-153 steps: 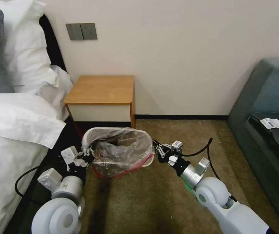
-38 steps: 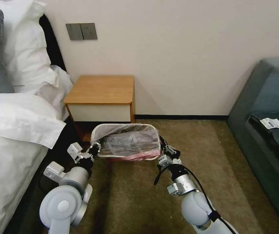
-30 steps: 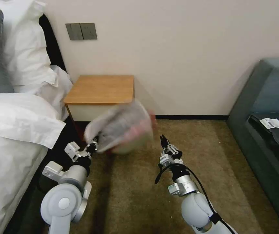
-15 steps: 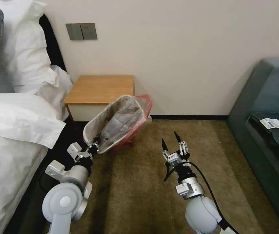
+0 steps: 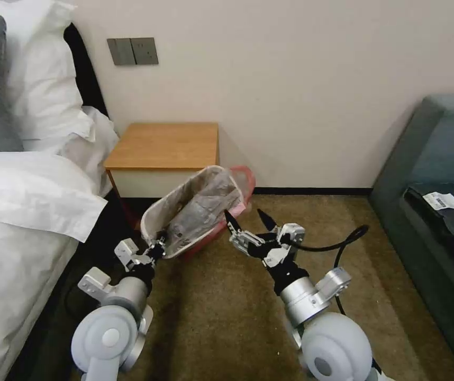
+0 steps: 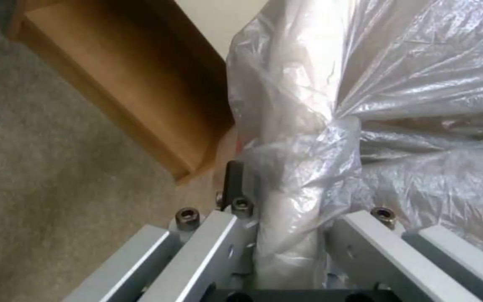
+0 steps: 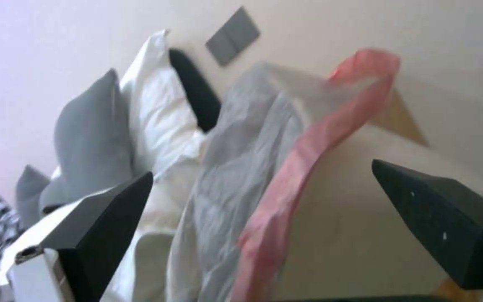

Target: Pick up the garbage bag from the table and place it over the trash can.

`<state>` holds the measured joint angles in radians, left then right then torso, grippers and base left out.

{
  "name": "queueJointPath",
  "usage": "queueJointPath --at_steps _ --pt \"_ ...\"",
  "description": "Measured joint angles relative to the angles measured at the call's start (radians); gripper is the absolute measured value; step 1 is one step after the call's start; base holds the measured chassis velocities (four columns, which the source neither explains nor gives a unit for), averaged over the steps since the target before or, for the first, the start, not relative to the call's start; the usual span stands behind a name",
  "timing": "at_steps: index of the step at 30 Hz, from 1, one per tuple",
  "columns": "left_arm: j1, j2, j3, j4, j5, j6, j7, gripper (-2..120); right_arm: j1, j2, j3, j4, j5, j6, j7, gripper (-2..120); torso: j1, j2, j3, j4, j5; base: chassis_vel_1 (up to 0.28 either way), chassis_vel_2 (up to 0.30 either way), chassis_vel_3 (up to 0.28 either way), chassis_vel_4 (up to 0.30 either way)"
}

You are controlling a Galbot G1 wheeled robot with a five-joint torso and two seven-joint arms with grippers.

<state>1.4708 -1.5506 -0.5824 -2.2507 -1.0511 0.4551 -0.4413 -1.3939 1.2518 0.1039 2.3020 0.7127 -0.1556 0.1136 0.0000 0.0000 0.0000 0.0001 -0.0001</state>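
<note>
Carpet (image 5: 221, 312): tilted trash can (image 5: 159, 210) in left pincer (image 5: 157, 247).

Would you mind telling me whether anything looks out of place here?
Yes: the trash can, lined with the garbage bag, is tilted, held at its rim by the left gripper. The right gripper hangs open beside it.

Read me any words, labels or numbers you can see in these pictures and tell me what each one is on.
None can be read.
White paper slip on the dark sofa: printed marks, too small to read.
Garbage bag, trash can and grey wall plate: no lettering visible.
</note>
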Motion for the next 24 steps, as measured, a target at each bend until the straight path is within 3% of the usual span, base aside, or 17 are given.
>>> queueJointPath --at_steps 11,24 --pt "0.005 -0.003 0.005 0.001 0.006 -0.001 0.002 3 0.011 0.018 -0.015 -0.005 0.019 -0.004 0.003 96 0.000 0.000 0.000 0.0000 0.0001 0.000 0.000 0.000 0.000" --pt "0.005 -0.006 0.005 -0.006 0.008 -0.002 0.003 3 0.014 0.021 -0.013 -0.029 0.005 0.012 -0.006 50 0.000 0.000 0.000 -0.0001 0.0001 0.000 0.000 0.000 0.000"
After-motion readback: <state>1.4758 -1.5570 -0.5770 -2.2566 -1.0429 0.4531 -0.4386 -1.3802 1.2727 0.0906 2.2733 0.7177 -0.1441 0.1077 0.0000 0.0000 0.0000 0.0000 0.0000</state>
